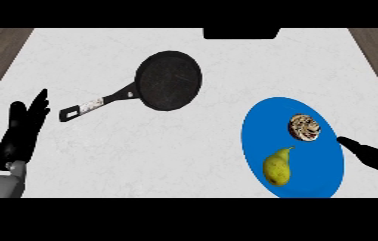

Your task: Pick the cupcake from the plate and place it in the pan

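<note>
White stone-like counter (184, 155), faintly veined in grey, fills almost the whole head view. Beyond its far corners, narrow brown strips (15, 37) show on the left and on the right; they may be a wooden floor, but too little of them is seen to be sure. A dark block (241, 33) sits at the middle of the far edge.

On the counter's left half lies a black pan (171, 80), round and bare inside, its handle (96, 104) running down and to the left, with a pale band near the end. On the right lies a blue plate (317, 172). The cupcake (304, 126) stands on the plate's far part, towards the right rim, seen from above as a pale, brown-swirled round. A yellow-green pear (277, 167) lies on the nearer part of the same plate, apart from the cupcake.

The right hand (363, 154) comes in from the view's right edge, and its tip reaches the plate's right rim. It lies just right of the cupcake and a little nearer, with blue plate showing between them, not touching. So little of it shows that I cannot tell whether it is spread or curled.

The left hand (22, 130) rests at the left edge, fingers straight and spread, pointing up, near the handle's end but apart from it, holding nothing
</note>
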You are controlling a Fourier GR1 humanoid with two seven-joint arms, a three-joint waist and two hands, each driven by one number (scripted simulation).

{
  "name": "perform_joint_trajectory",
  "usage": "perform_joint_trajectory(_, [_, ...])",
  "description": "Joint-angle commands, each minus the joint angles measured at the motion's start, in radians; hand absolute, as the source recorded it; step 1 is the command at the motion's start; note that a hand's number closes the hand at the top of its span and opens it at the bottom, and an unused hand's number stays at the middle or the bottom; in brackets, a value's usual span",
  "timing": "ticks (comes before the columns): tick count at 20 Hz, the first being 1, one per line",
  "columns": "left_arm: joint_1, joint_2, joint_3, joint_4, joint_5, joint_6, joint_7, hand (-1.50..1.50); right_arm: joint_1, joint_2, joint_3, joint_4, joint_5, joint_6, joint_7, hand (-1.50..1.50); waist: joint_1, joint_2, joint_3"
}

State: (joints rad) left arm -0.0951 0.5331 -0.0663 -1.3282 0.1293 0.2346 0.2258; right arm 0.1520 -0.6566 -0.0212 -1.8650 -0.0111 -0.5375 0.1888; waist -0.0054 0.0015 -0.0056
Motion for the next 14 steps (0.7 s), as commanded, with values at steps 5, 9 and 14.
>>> perform_joint_trajectory(5, [-0.033, -0.006, -0.016, 0.005, -0.006, -0.027, 0.009, 0.00, -0.100, -0.356, 0.066, -0.049, 0.056, 0.288, 0.518, -1.50, 0.040, 0.008, -0.003])
perform_joint_trajectory(9, [-0.041, -0.035, -0.019, 0.040, -0.015, -0.026, -0.018, 0.00, -0.227, -0.405, 0.161, -0.054, 0.060, 0.408, 0.733, -1.50, 0.048, 0.008, 0.000])
perform_joint_trajectory(14, [-0.038, -0.029, -0.003, 0.068, -0.020, -0.049, -0.052, 0.00, -0.432, -0.321, 0.330, 0.026, 0.082, 0.538, 0.881, -1.50, 0.058, 0.009, 0.003])
